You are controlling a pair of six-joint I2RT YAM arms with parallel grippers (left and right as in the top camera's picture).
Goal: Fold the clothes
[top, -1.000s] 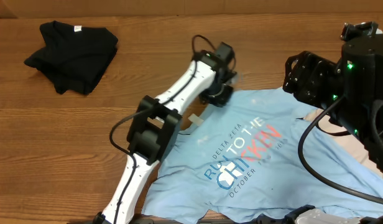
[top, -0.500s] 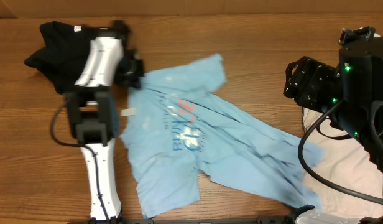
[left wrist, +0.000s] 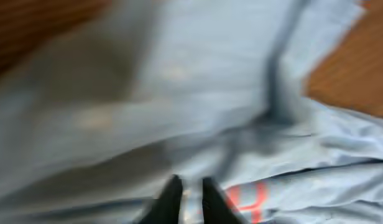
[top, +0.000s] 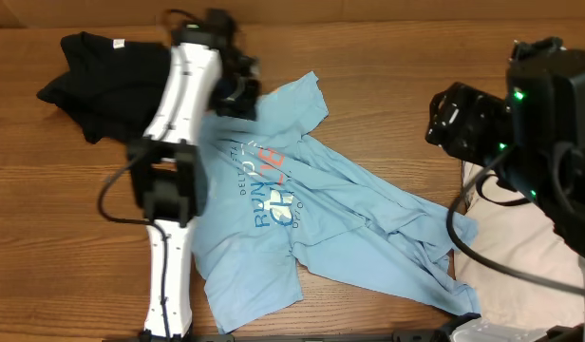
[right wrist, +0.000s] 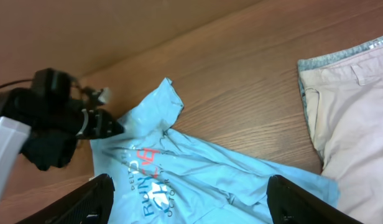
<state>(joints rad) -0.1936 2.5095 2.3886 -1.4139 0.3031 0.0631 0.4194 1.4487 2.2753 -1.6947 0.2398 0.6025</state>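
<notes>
Seemingly pinching its shoulder (the wrist view is blurred), the left gripper (top: 240, 93) now has the T-shirt (top: 302, 218) hauled left to mid-table beside the black garment (top: 107, 81), crumpled and unfolded, while the right gripper (right wrist: 198, 199) hangs open, empty.

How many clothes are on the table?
4: a blue T-shirt in the middle, a black garment top left, beige shorts at the right edge, a blue denim garment under them. Others may be hidden.

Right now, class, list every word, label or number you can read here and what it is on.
"RUN": dark-blue print on the light blue T-shirt.
"DEL": small dark-blue print beside it, rest creased.
Red letters there: folded, unreadable.
The white tag on the black garment: too small.
</notes>
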